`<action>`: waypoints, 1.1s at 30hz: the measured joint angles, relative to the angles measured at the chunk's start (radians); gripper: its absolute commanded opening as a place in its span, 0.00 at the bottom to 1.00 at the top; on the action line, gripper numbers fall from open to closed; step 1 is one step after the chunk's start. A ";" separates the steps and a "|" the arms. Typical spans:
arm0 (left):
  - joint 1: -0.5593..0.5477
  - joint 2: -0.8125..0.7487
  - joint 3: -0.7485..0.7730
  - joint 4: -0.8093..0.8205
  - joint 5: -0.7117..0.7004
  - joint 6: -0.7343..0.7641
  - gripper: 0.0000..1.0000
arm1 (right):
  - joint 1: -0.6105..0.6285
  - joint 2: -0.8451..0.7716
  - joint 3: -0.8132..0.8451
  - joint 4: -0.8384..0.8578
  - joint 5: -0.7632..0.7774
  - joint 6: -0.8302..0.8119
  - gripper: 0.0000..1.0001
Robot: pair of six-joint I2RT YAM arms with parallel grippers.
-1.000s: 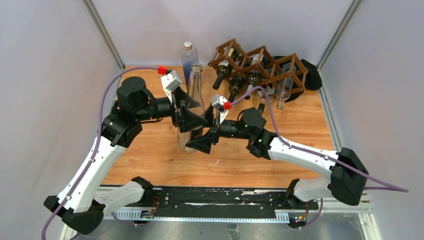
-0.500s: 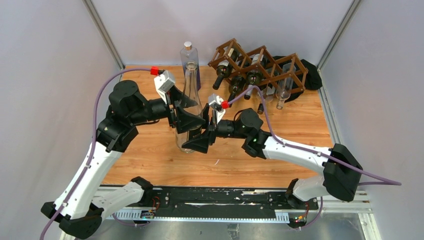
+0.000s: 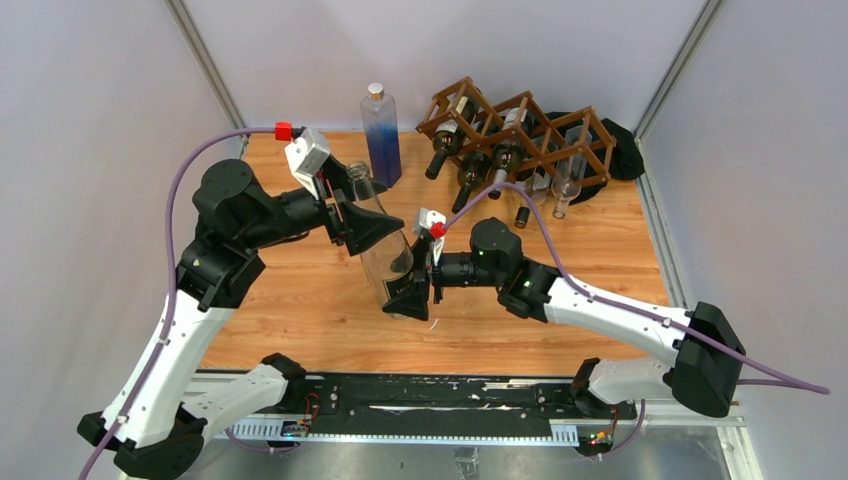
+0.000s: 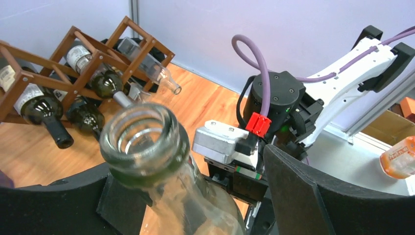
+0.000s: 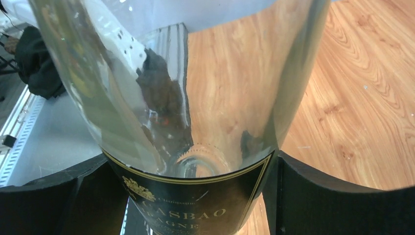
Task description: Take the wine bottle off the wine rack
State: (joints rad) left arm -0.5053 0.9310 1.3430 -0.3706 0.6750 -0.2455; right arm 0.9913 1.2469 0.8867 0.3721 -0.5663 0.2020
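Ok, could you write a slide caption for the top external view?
The right end effector holds a tilted clear bottle in front of the wine rack.

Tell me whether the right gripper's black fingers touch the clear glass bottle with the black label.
Touching. The right wrist view shows the black fingers of the right gripper pressed against the clear glass bottle at its label, no gap.

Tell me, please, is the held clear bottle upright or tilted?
Tilted: the clear bottle leans, neck in the open left gripper, base in the right gripper.
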 measured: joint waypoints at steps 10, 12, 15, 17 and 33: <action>0.011 0.013 0.003 0.004 -0.002 -0.024 0.10 | 0.001 -0.031 -0.004 -0.081 0.005 -0.080 0.19; 0.011 0.017 0.004 0.000 -0.004 -0.026 0.00 | 0.001 -0.031 -0.004 -0.092 0.018 -0.100 0.63; 0.015 0.030 0.019 -0.024 -0.005 -0.009 0.00 | 0.001 -0.036 -0.004 -0.105 0.027 -0.094 0.91; 0.020 0.042 0.034 -0.034 -0.003 0.005 0.00 | 0.001 -0.041 -0.006 -0.106 0.048 -0.093 0.92; 0.346 0.273 0.215 -0.183 0.151 0.070 0.00 | -0.018 -0.136 -0.116 -0.110 0.248 -0.043 0.95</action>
State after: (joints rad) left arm -0.1589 1.2041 1.5578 -0.5533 0.8257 -0.1757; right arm 0.9730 1.1110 0.7708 0.2623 -0.3180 0.1585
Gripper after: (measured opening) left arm 0.420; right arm 0.946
